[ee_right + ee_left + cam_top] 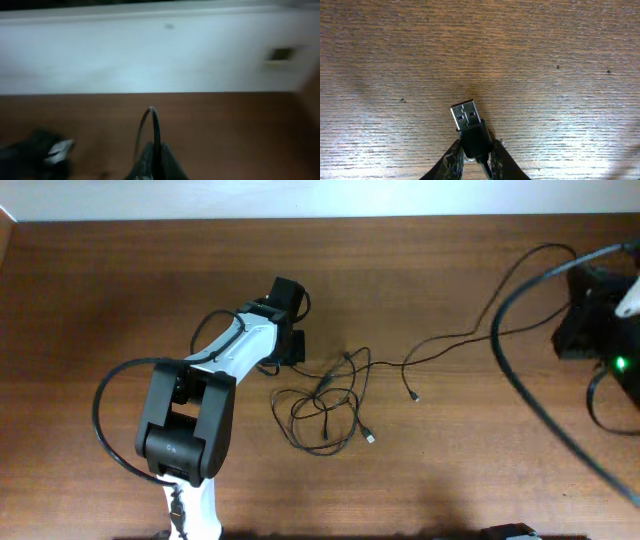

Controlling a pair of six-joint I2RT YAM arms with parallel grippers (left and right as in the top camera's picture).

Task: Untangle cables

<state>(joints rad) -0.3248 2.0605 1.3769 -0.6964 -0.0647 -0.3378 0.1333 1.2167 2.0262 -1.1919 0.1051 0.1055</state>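
The cables (325, 405) lie as thin black loops bunched at the table's middle, with small plugs at two loose ends (370, 438) (415, 396). One strand (455, 340) runs right and up toward my right arm (585, 310). My left gripper (290, 345) sits just left of the bunch. In the left wrist view it (476, 147) is part open at a black USB plug (466, 116), just above the wood. In the blurred right wrist view my right gripper (155, 152) is shut on a thin black cable (152, 122) that loops up from the fingers.
Thick black robot cables (530, 395) curve across the right side of the wooden table (450, 480). A white wall (150, 55) runs behind the table's far edge. The left arm's body (190, 420) covers the front left.
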